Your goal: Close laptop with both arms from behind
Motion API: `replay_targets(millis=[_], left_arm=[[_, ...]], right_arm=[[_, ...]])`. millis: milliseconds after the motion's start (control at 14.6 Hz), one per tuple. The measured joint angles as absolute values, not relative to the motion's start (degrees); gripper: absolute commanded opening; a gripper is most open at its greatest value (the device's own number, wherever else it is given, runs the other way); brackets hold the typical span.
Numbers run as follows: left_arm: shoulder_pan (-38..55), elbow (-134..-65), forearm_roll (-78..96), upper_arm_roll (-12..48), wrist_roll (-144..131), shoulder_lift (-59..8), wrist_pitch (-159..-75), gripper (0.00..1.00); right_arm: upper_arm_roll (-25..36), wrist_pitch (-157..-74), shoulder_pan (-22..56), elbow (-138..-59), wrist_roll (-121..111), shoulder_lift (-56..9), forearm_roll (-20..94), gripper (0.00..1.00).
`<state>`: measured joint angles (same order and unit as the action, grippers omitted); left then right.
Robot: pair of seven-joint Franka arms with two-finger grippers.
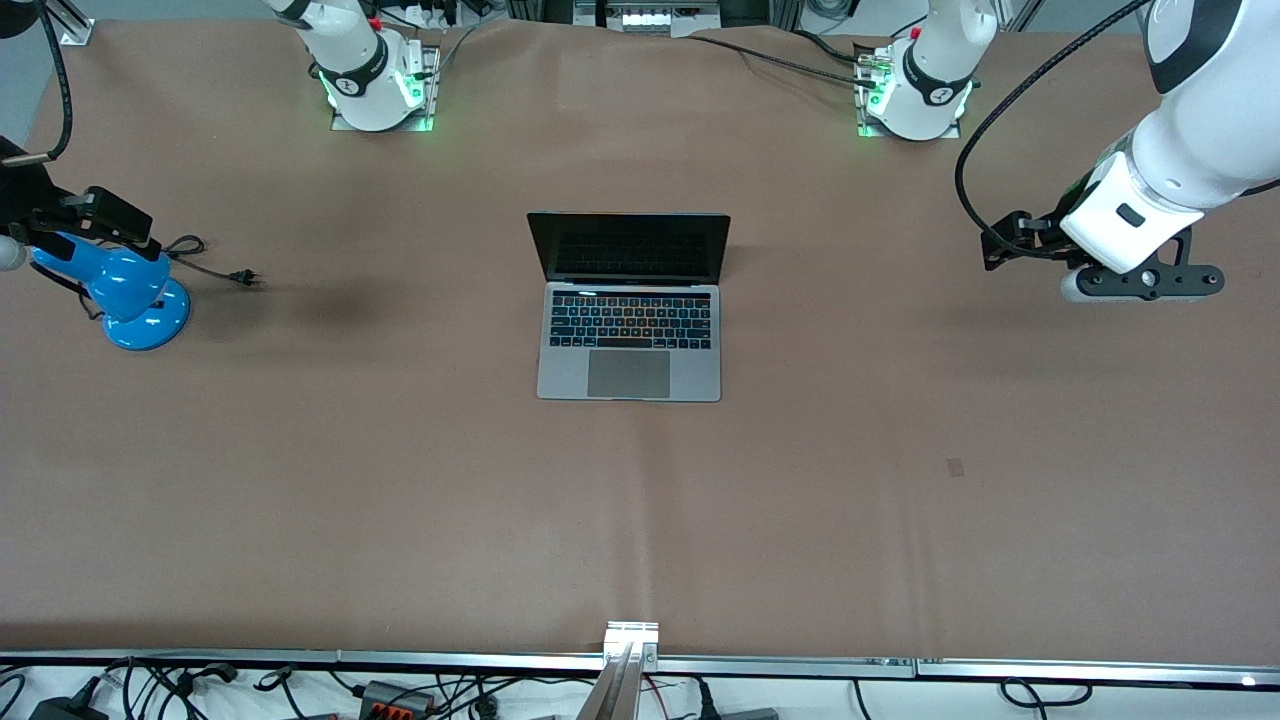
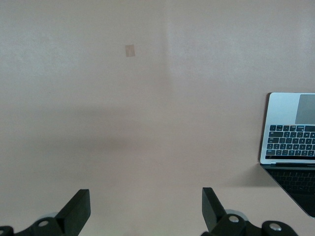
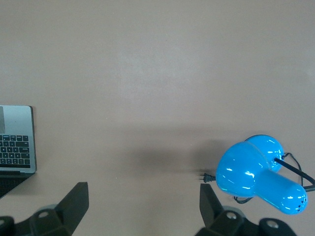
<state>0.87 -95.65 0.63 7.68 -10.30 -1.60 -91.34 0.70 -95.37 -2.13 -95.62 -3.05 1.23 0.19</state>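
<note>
So far nothing of the closing is done: the laptop [image 1: 629, 322] sits in the middle of the table [image 1: 400, 500] with its lid up, the dark screen facing the front camera and the black keyboard and grey trackpad fully exposed. Neither arm touches it.

The left gripper [image 2: 145, 209] hangs in the air over bare table toward the left arm's end, well apart from the laptop; its wrist view shows the two black fingers [image 2: 76, 210] spread wide with nothing between them, and only a corner of the laptop at the edge of that picture. The right gripper [image 3: 143, 209] hangs over the right arm's end of the table, close above a blue desk lamp [image 3: 261, 174] whose cord and plug [image 1: 245, 277] lie on the cloth beside it. Its fingers are likewise spread wide and empty, and the laptop's edge shows only at the margin of its wrist view.

By my judgement the whole task is left. Both arms need to come in from their ends toward the lid's back, the side nearer the robots' bases, reach its top edge, and push it down together onto the keyboard. The right arm should clear the lamp as it leaves, since that lamp sits just below it
</note>
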Motion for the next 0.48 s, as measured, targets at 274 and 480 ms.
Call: replay_targets(millis=[274, 480], left_arm=[[0.9, -95.5, 0.6, 7.6, -10.5, -1.4, -91.1, 0.18], [0.9, -95.1, 0.7, 7.8, -10.5, -1.3, -89.3, 0.00]], right_arm=[[0.7, -95.3, -2.1, -95.6, -3.0, 1.2, 0.2, 1.00], [0.7, -95.3, -2.1, -95.6, -3.0, 1.2, 0.2, 1.00]])
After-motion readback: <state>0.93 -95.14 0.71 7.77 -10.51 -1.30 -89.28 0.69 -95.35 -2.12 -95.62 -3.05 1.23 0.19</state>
